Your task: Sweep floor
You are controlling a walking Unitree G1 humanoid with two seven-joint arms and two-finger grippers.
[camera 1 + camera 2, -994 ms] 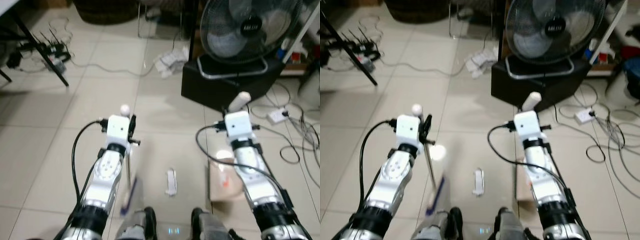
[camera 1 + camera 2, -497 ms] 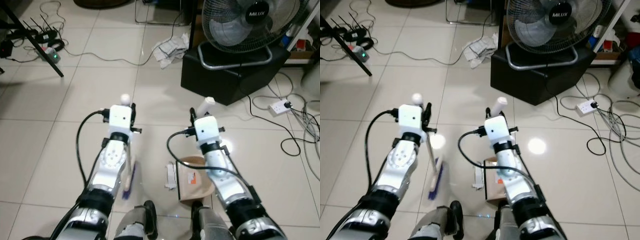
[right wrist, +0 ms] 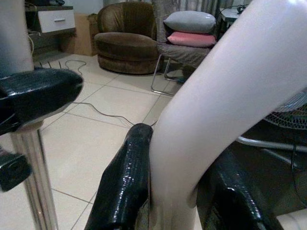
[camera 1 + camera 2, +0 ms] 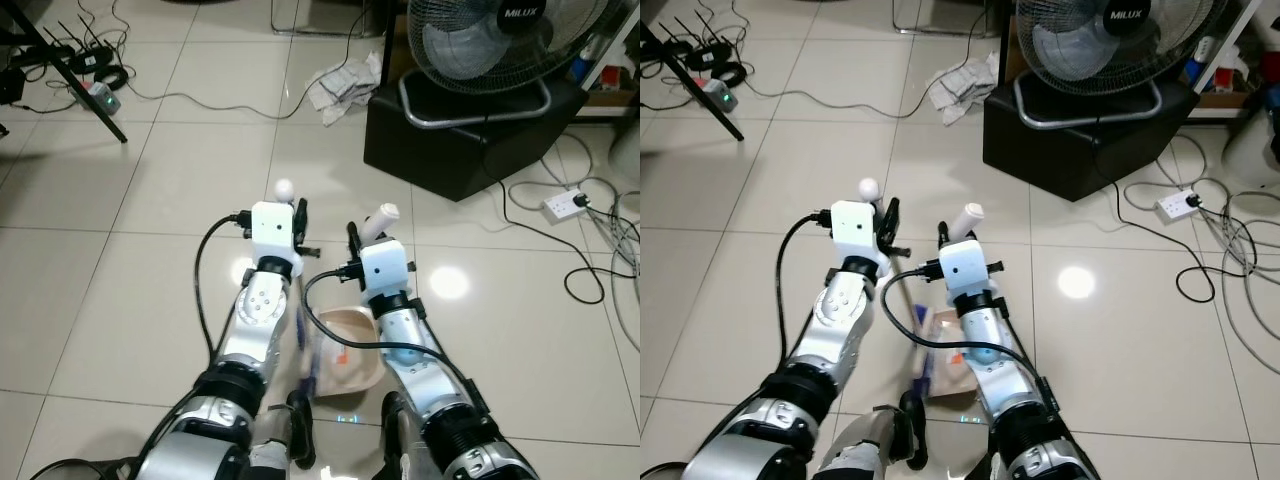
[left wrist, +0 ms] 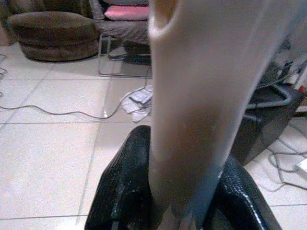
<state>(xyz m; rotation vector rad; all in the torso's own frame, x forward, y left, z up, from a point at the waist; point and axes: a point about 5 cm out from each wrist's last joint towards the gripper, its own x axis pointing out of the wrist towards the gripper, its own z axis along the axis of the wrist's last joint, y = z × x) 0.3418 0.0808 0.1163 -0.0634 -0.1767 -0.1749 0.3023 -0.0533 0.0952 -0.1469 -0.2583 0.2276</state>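
My left gripper is shut on a broom's thick pale handle just above its metal shaft. The shaft slants down to the blue-bristled broom head on the tiles. In the left wrist view the broom handle sits clamped between the black fingers. My right gripper is shut on the cream dustpan handle, seen close as a pale dustpan handle in the right wrist view. The beige dustpan rests on the floor right beside the broom head, between my arms. The two grippers stand close together.
A standing fan sits on a black box ahead to the right. Crumpled paper lies by it. Cables and a white power strip cover the right floor. A black stand leg slants at far left.
Both arms have swung inward. The dustpan slid left up against the broom head. The white scrap that lay between the arms is no longer visible. The camera has shifted.
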